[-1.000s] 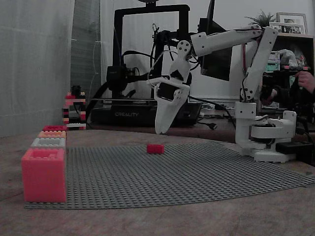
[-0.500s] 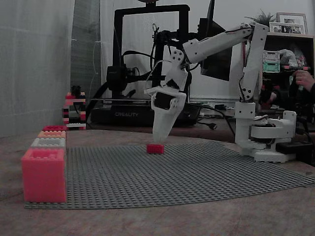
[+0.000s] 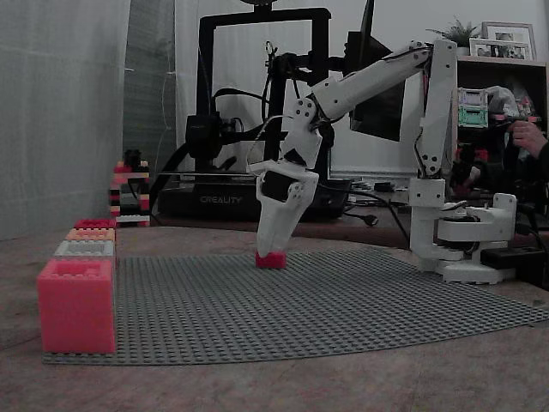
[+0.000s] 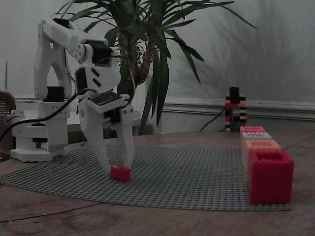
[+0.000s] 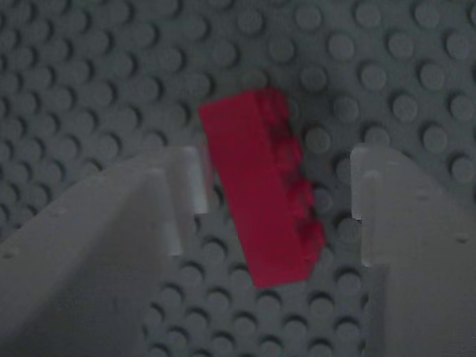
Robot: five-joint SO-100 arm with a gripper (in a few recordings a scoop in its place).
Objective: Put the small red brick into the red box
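Claw (image 3: 269, 249) has dropped from above the grey baseplate (image 3: 343, 300) onto the small red brick (image 3: 271, 259), mid-plate. Wrist view: fingers apart, straddling the brick (image 5: 264, 190), which lies skewed. Not yet gripped. Red box (image 3: 94, 224) sits at the plate's far-left edge.

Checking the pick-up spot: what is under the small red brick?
The small red brick lies on the grey studded baseplate, between the open jaws of the gripper. The studs directly beneath the brick are covered.
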